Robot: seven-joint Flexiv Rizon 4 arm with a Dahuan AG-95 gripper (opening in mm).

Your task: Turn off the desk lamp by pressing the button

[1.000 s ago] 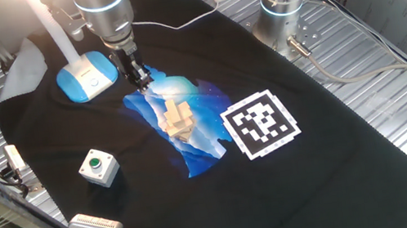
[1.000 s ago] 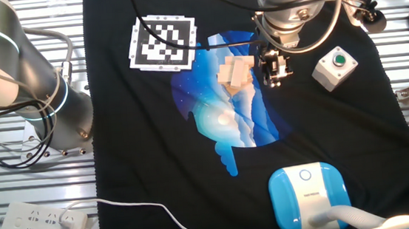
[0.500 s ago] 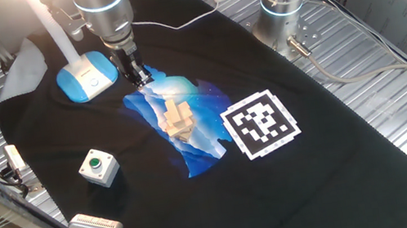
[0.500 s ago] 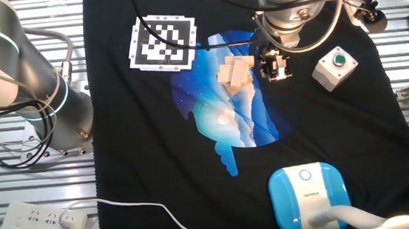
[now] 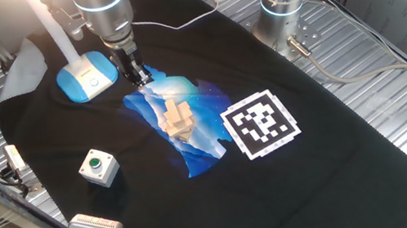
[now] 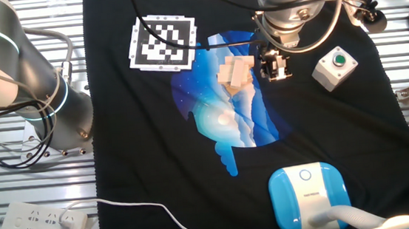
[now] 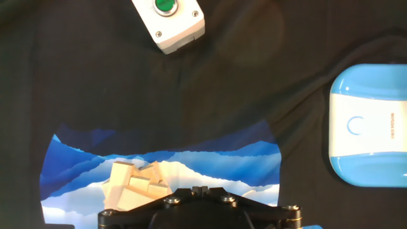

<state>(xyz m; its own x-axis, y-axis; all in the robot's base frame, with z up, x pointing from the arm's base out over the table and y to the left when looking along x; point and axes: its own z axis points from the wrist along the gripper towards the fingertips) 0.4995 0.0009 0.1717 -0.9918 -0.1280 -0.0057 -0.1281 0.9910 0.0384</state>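
desk lamp, one fixed view: small lamp with oval light-blue base, white top face and slim white neck (image 5: 87, 75), sits at far-left edge of the black cloth with blue printed picture (image 5: 341, 141); neck runs up out of frame, glare at the top, so likely lit.
gripper, one fixed view: two-finger gripper (image 5: 139, 78) hangs just beside the base, above the cloth, not over the white face; likely lining up for the press.
other items, one fixed view: grey box with green push-button (image 5: 99, 167) well apart; pale wooden block pile (image 5: 177, 120) on the print.
button, other fixed view: faint ring touch spot (image 6: 305, 175) on the white face, uncovered; gripper (image 6: 274, 70) well apart from it, between blocks and grey box.
hand view: lamp base (image 7: 369, 124) at right edge, ring (image 7: 355, 125) visible, nothing touching it.
fingers: closed, holding nothing.
containers: none in view.
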